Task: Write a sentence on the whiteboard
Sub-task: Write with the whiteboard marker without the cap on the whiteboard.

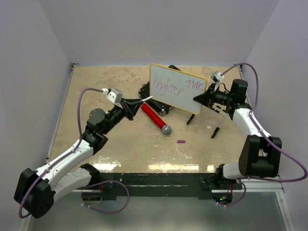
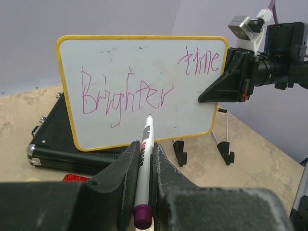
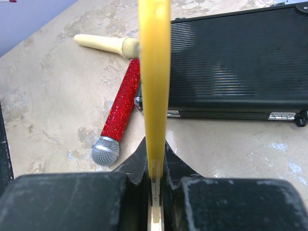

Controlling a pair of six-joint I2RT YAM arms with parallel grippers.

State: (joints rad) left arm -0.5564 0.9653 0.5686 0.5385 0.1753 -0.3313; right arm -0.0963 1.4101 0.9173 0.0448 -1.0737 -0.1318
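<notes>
Left fingers (image 2: 120,173) pinching marker (image 2: 144,163), right fingers (image 3: 179,166) pinching whiteboard (image 2: 139,62) rim, black case (image 3: 240,62) closed

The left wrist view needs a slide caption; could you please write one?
Left gripper aims a marker at the whiteboard reading "Brighter time", its edge clamped by the right gripper.

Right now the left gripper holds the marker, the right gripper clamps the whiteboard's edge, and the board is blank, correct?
Not blank. The left wrist view shows the sentence in purple on the whiteboard: "Brighter", with "time" upper right. The rest stands: the left gripper holds the marker, the right gripper clamps the board's edge.
</notes>
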